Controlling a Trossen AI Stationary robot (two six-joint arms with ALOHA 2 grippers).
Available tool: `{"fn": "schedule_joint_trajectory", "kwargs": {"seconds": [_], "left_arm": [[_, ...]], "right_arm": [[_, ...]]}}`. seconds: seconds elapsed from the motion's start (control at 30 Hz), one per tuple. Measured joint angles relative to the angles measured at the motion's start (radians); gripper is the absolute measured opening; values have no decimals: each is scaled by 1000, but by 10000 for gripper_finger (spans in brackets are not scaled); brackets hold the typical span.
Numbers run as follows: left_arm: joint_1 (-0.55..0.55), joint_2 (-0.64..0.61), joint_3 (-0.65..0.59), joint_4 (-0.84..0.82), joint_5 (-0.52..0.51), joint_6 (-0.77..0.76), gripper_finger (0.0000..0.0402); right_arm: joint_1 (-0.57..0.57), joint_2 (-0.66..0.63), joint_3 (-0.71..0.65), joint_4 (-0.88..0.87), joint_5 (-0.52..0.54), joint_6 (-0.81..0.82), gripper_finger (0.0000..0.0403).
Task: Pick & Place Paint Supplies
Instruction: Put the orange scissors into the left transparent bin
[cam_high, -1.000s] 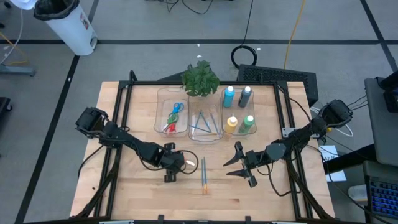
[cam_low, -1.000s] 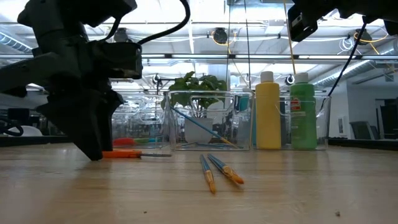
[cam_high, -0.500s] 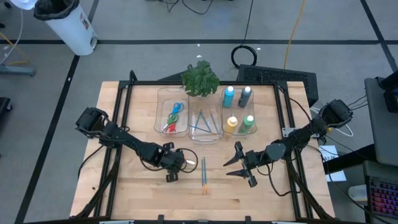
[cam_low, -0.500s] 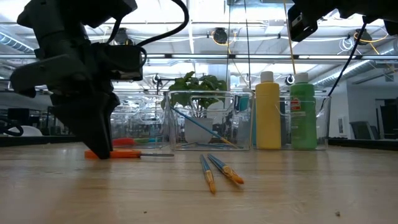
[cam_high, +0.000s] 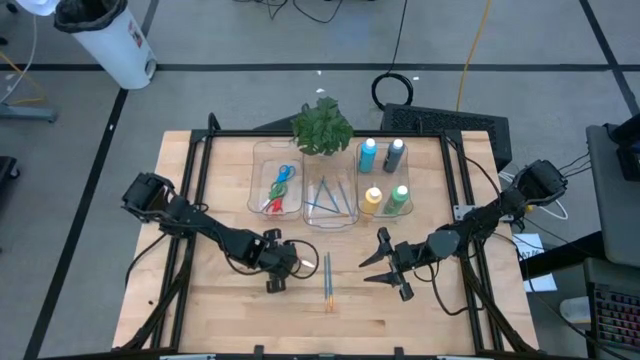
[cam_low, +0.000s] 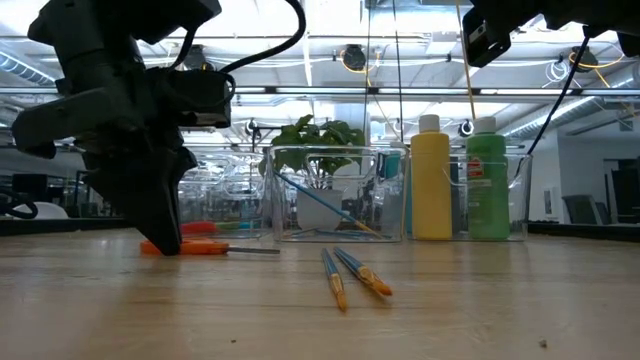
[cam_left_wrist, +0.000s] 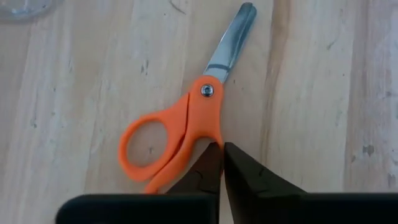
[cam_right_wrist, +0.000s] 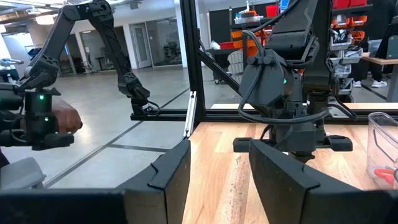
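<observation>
My left gripper (cam_left_wrist: 222, 163) is down on the table (cam_high: 230, 300) with its fingers pressed together, and the orange scissors (cam_left_wrist: 183, 127) are held by the handle between the tips. My right gripper (cam_high: 385, 268) hangs above the table with its fingers partly open, holding nothing, near two brushes (cam_high: 328, 277) lying side by side.
</observation>
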Motion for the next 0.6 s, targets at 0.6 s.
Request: {"fn": "schedule_joint_trajectory", "kwargs": {"seconds": [0.6], "left_arm": [[-24,-297,1,47,-125,-133,14]], "right_arm": [[0,0,0,0,0,0,157]]}}
